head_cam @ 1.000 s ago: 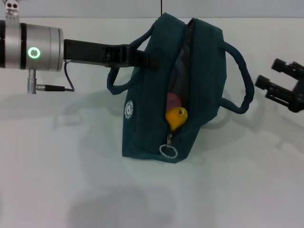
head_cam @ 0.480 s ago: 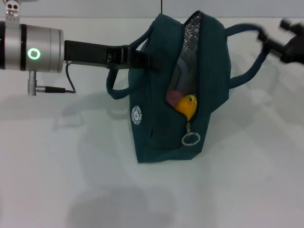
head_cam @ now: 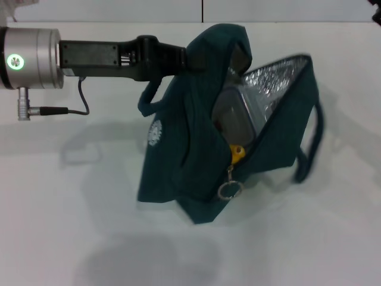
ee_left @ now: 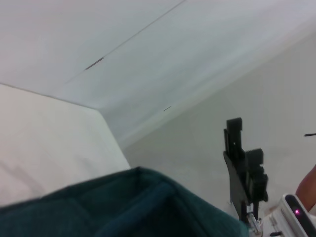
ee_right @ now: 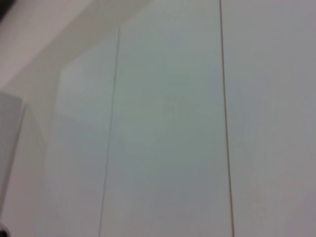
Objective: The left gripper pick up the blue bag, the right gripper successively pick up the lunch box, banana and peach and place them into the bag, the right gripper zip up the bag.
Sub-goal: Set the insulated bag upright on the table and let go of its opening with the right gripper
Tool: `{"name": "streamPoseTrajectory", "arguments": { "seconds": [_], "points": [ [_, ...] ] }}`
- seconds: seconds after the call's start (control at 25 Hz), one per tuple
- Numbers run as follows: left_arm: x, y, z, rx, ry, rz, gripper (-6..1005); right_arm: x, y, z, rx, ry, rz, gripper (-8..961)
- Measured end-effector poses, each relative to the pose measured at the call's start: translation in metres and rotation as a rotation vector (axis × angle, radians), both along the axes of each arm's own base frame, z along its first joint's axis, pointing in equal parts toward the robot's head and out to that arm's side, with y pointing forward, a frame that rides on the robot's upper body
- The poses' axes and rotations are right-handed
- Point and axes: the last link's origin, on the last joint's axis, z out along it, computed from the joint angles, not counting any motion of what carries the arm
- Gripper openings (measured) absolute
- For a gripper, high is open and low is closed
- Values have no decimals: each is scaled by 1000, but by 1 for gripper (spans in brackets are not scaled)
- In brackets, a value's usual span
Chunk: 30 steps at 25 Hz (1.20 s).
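The blue bag [head_cam: 178,149] hangs tilted above the white table, and its top fabric [ee_left: 123,207] also fills the near edge of the left wrist view. My left gripper [head_cam: 193,56] reaches in from the left and is shut on the bag's top by the handle, partly covered by fabric. The mouth gapes wide and shows silver lining [head_cam: 280,80]. Inside lies the clear lunch box [head_cam: 235,110], with the yellow banana [head_cam: 237,154] poking out below it. A zipper ring [head_cam: 230,190] dangles at the low end of the opening. The peach is hidden. Only a dark sliver of my right gripper [head_cam: 377,18] shows at the far right corner of the head view.
The white table [head_cam: 71,238] spreads around and below the bag. The bag's loose second handle [head_cam: 312,149] hangs on the right side. My open right gripper shows in the left wrist view. The right wrist view holds only pale wall panels.
The bag has swung and its mouth has fallen wide open, baring the lining and lunch box. The right gripper has moved up and almost out of the head view.
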Motion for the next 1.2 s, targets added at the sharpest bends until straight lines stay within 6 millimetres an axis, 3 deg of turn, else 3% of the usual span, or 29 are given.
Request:
{"name": "streamPoseTrajectory", "arguments": {
  "seconds": [0.24, 0.52, 0.64, 0.84, 1.08, 1.2],
  "points": [
    [-9, -1, -5, 0, -22, 42, 52, 2, -2, 1, -72, 5, -15, 725],
    [-18, 3, -9, 23, -1, 73, 52, 29, -4, -44, -352, -157, -190, 725],
    [-19, 4, -9, 30, 4, 78, 52, 44, -2, -66, -421, -221, -289, 725],
    [-21, 5, -8, 40, 17, 87, 52, 53, 5, -95, -488, -319, -381, 726],
    [-21, 5, -9, 38, 19, 87, 52, 50, 27, -99, -439, -366, -445, 725],
    [-20, 3, -12, 26, 14, 82, 52, 43, 48, -88, -320, -340, -475, 725]
  ]
}}
